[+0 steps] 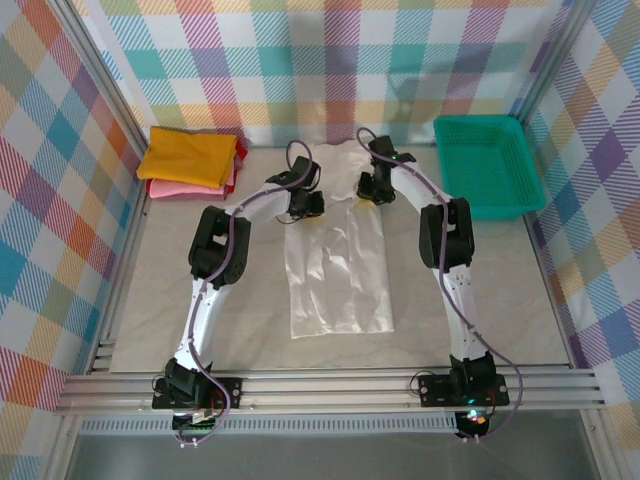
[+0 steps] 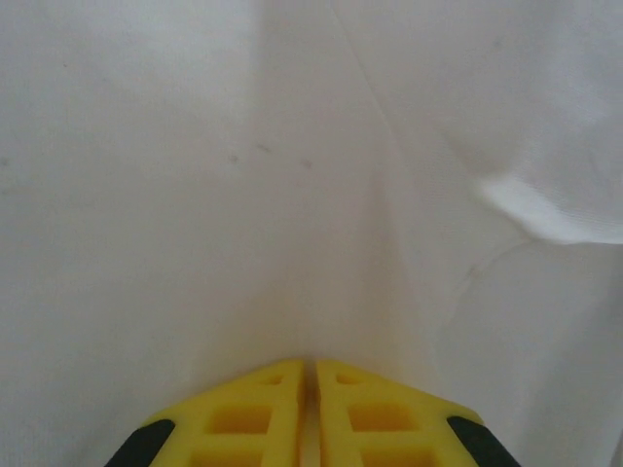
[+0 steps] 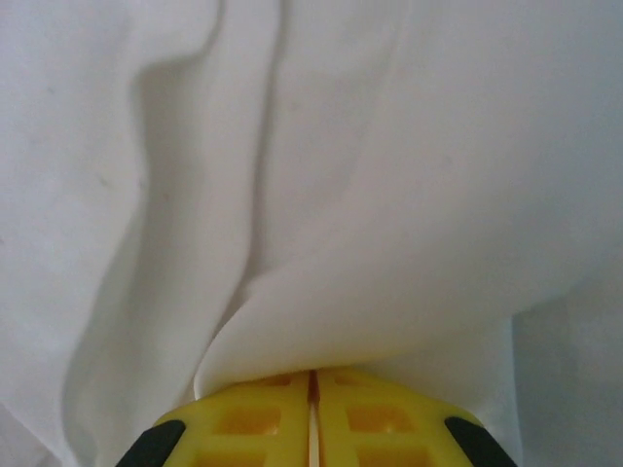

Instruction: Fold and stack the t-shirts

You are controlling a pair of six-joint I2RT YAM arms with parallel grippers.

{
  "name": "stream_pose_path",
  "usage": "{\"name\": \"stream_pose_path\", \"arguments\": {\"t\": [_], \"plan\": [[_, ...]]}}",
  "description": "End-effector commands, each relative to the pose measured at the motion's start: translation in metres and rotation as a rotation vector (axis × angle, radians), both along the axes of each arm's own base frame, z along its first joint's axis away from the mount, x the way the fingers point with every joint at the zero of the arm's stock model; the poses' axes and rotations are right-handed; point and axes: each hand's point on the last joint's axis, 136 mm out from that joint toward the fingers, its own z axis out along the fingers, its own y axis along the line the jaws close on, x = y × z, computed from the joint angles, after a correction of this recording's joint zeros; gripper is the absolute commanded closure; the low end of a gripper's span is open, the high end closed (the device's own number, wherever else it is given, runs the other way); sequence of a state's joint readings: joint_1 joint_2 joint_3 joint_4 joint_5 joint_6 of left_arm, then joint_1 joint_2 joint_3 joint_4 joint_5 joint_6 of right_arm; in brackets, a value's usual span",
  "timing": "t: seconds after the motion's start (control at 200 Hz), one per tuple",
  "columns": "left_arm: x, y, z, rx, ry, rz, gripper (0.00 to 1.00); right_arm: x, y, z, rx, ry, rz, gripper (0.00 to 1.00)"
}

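Yellow fingers (image 2: 243, 413) of the left gripper (image 2: 310, 366), bottom centre of the left wrist view. The 2 jaws stand almost together with a hairline slit between them. White cloth runs straight into the slit, and creases fan upward from it. Judged clenched on a pinch of the white t-shirt (image 1: 338, 280).

Right gripper (image 3: 313, 374), bottom centre of the right wrist view. Its jaws are likewise pressed nearly closed, with a folded lip of the same shirt draped over the tips. Judged to be gripping that edge.

White t-shirt, centre of the top view: 1 item, lying lengthwise on the table (image 1: 180, 300). The hem is toward the lower frame. The collar end is toward the upper frame, where both grippers meet it side by side.

Handling, as a judgement:
- Soft, light and limp, with no stiffness to hold a shape. It will sag, wrinkle and trail when lifted.
- Thin cloth may slip from a shallow pinch.
- Best taken at 2 matching points on 1 edge, shoulders or hem corners, so the fold line falls straight.

Finished stack, upper left of the top view: mustard-yellow t-shirt (image 1: 190, 155) on top, pink t-shirt (image 1: 165, 188) beneath, and red t-shirt (image 1: 234, 172) showing at the right edge.

Green basket (image 1: 490, 165), upper right, well apart from the shirt.
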State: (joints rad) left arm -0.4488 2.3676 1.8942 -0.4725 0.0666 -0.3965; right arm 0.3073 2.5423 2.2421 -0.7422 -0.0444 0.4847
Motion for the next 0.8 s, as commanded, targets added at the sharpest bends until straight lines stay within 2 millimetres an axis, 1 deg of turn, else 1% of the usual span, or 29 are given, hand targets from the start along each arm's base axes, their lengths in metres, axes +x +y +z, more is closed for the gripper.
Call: {"name": "stream_pose_path", "arguments": {"t": [0.0,0.125,0.19,0.265,0.32,0.35,0.365,0.39,0.425,0.46,0.465,0.485,0.515,0.53,0.535,0.56,0.565,0.58,0.59,0.62,0.63,0.635,0.66,0.68,0.695,0.715,0.735,0.77,0.795], "plan": [[-0.001,0.012,-0.033,0.044,0.062,0.046,0.87,-0.012,-0.007,-0.025,-0.046,0.104,-0.001,0.89],[0.01,0.023,-0.023,0.085,0.024,0.052,0.87,-0.021,-0.009,-0.005,-0.032,0.094,-0.027,0.88],[0.016,0.029,-0.012,0.104,-0.005,0.052,0.84,-0.03,-0.009,0.009,-0.012,0.087,-0.034,0.87],[0.02,0.034,0.005,0.123,-0.031,0.05,0.8,-0.043,-0.006,0.027,0.032,0.069,-0.032,0.82],[0.021,0.035,0.025,0.126,-0.067,0.042,0.78,-0.053,-0.003,0.043,0.063,0.04,-0.023,0.8],[0.021,0.036,0.038,0.12,-0.088,0.038,0.75,-0.058,-0.003,0.051,0.081,0.029,-0.015,0.79],[0.02,0.036,0.043,0.118,-0.096,0.038,0.72,-0.061,-0.002,0.059,0.091,0.016,-0.01,0.78],[0.019,0.037,0.056,0.112,-0.114,0.04,0.68,-0.066,-0.002,0.068,0.1,0.006,0.0,0.76],[0.015,0.038,0.071,0.101,-0.132,0.04,0.65,-0.074,-0.002,0.08,0.113,-0.009,0.016,0.74],[0.009,0.038,0.094,0.076,-0.166,0.042,0.62,-0.083,-0.002,0.09,0.131,-0.024,0.03,0.73],[0.007,0.038,0.093,0.075,-0.163,0.042,0.62,-0.084,-0.003,0.091,0.133,-0.025,0.031,0.73],[0.003,0.038,0.106,0.056,-0.183,0.042,0.6,-0.089,-0.003,0.098,0.143,-0.035,0.035,0.72],[-0.008,0.038,0.12,0.027,-0.199,0.04,0.58,-0.099,-0.006,0.103,0.151,-0.041,0.042,0.72],[-0.013,0.039,0.126,0.013,-0.207,0.04,0.57,-0.105,-0.006,0.106,0.155,-0.044,0.046,0.71],[-0.015,0.039,0.125,0.013,-0.204,0.041,0.57,-0.107,-0.007,0.107,0.156,-0.045,0.048,0.71],[-0.026,0.042,0.137,-0.006,-0.219,0.048,0.57,-0.117,-0.008,0.111,0.17,-0.051,0.056,0.71],[-0.027,0.042,0.141,-0.012,-0.228,0.05,0.57,-0.119,-0.008,0.109,0.172,-0.046,0.056,0.71],[-0.034,0.045,0.14,-0.015,-0.226,0.056,0.57,-0.126,-0.008,0.112,0.184,-0.051,0.062,0.71],[-0.038,0.047,0.148,-0.025,-0.239,0.062,0.57,-0.131,-0.008,0.113,0.191,-0.054,0.065,0.7],[-0.055,0.054,0.15,-0.04,-0.239,0.076,0.57,-0.145,-0.01,0.116,0.214,-0.061,0.069,0.7],[-0.06,0.055,0.151,-0.05,-0.238,0.081,0.56,-0.151,-0.011,0.113,0.22,-0.056,0.069,0.7],[-0.063,0.056,0.147,-0.052,-0.228,0.083,0.56,-0.154,-0.011,0.111,0.222,-0.05,0.07,0.7],[-0.077,0.06,0.153,-0.082,-0.236,0.092,0.56,-0.169,-0.012,0.109,0.245,-0.043,0.069,0.7],[-0.09,0.063,0.144,-0.094,-0.212,0.097,0.56,-0.181,-0.012,0.108,0.268,-0.04,0.07,0.69],[-0.1,0.065,0.144,-0.113,-0.208,0.096,0.56,-0.19,-0.012,0.106,0.284,-0.035,0.073,0.69],[-0.114,0.066,0.14,-0.131,-0.196,0.092,0.55,-0.202,-0.012,0.102,0.301,-0.026,0.08,0.68],[-0.127,0.067,0.134,-0.143,-0.18,0.082,0.54,-0.214,-0.012,0.103,0.312,-0.028,0.089,0.68],[-0.151,0.07,0.128,-0.153,-0.155,0.069,0.52,-0.238,-0.016,0.094,0.298,0.004,0.094,0.66],[-0.17,0.075,0.115,-0.141,-0.117,0.067,0.51,-0.253,-0.02,0.089,0.279,0.02,0.093,0.66]]}}
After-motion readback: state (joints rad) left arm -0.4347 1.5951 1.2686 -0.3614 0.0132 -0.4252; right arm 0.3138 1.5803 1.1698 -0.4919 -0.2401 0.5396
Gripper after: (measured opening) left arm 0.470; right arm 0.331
